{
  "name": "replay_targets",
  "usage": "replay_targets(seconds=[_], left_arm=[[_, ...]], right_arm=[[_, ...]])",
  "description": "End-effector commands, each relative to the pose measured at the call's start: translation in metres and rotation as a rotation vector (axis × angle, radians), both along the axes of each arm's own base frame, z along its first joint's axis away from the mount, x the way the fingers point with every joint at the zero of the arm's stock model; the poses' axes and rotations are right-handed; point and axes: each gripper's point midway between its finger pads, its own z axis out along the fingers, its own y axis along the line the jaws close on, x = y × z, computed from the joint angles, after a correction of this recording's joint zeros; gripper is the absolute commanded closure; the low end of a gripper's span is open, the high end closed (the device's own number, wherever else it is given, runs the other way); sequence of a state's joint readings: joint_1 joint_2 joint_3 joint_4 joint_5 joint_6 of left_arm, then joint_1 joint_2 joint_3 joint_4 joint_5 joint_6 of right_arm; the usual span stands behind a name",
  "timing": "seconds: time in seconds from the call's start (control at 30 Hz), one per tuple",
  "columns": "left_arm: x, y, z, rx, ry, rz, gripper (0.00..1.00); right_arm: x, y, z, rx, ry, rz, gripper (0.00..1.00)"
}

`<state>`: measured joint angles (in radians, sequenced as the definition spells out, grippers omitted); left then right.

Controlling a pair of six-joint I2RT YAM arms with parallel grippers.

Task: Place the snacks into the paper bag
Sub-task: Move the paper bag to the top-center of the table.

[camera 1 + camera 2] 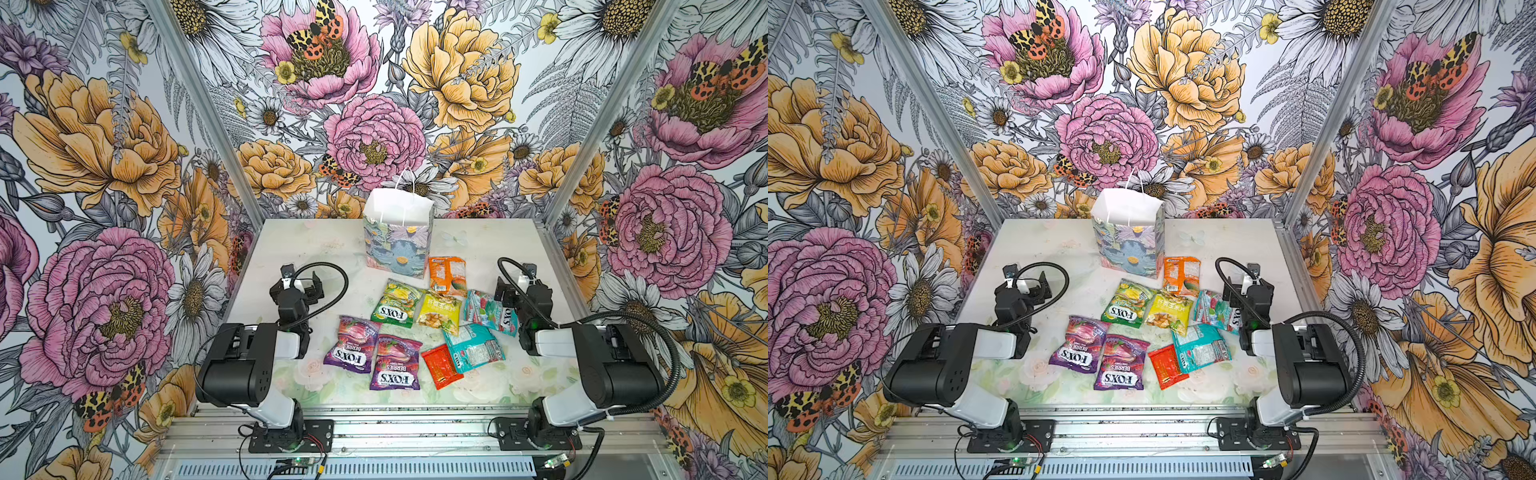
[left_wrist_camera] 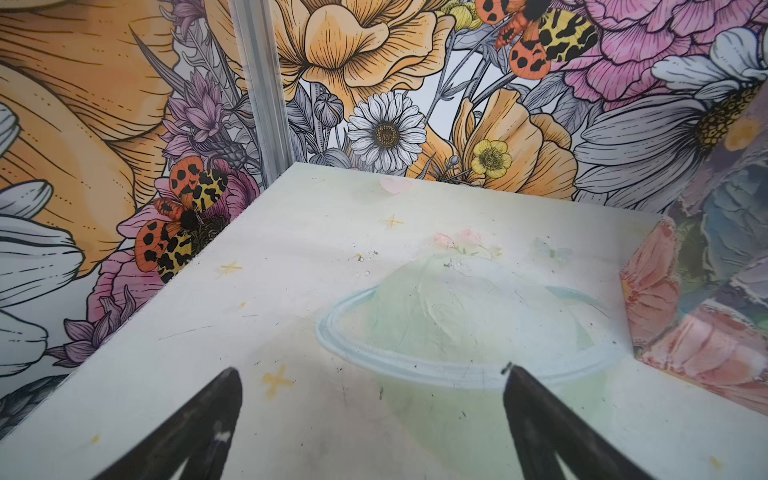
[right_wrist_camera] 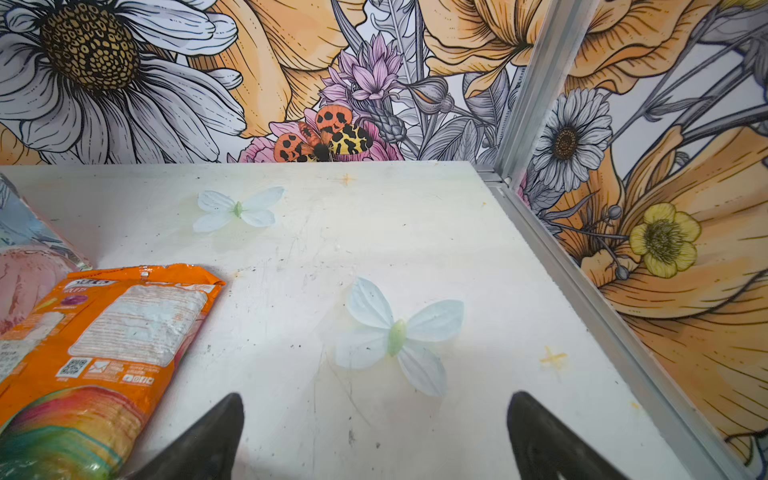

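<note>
Floral walls (image 1: 104, 145) enclose the pale table (image 1: 299, 249). In both top views, the paper bag (image 1: 398, 237) stands at twelve o'clock, snacks (image 1: 438, 312) lying at its six. Left wrist view: left gripper (image 2: 372, 370) agape, empty, bag's side alone. Right wrist view: right gripper (image 3: 376, 395) agape, empty, near the orange packet (image 3: 116, 328).

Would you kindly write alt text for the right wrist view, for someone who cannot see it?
An orange packet lies on the pale table beside the right gripper, whose jaws stand open and empty; flowered walls rise behind.
</note>
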<state>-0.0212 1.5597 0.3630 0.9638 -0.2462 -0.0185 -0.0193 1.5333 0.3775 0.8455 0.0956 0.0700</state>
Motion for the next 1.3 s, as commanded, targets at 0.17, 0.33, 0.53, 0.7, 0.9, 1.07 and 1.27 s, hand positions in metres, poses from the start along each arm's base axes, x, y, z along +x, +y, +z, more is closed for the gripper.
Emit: replay_targets(seconds=[0.17, 0.33, 0.53, 0.7, 0.9, 1.07, 1.27], left_arm=[[0.001, 0.0, 0.004, 0.008, -0.008, -0.004, 0.01], [0.001, 0.001, 0.004, 0.009, -0.006, -0.003, 0.01], [0.002, 0.001, 0.004, 0.002, -0.004, -0.008, 0.01], [0.002, 0.001, 0.004, 0.001, -0.004, -0.009, 0.01], [0.002, 0.001, 0.004, 0.004, -0.005, -0.009, 0.01], [-0.004, -0.002, 0.007, 0.03, -0.031, 0.008, 0.01], [-0.029, -0.006, 0.031, 0.091, -0.139, 0.067, 0.01]], right_arm=[[0.006, 0.001, 0.008, 0.013, -0.025, 0.007, 0.0], [0.007, 0.001, 0.009, 0.013, -0.025, 0.007, 0.0], [0.007, 0.001, 0.008, 0.014, -0.024, 0.008, 0.0], [0.007, 0.001, 0.008, 0.013, -0.022, 0.008, 0.0], [0.007, 0.001, 0.008, 0.011, -0.024, 0.007, 0.0], [0.006, 0.0, 0.01, 0.009, -0.032, 0.001, 0.01], [0.005, -0.02, 0.061, 0.059, 0.029, -0.15, 0.01]])
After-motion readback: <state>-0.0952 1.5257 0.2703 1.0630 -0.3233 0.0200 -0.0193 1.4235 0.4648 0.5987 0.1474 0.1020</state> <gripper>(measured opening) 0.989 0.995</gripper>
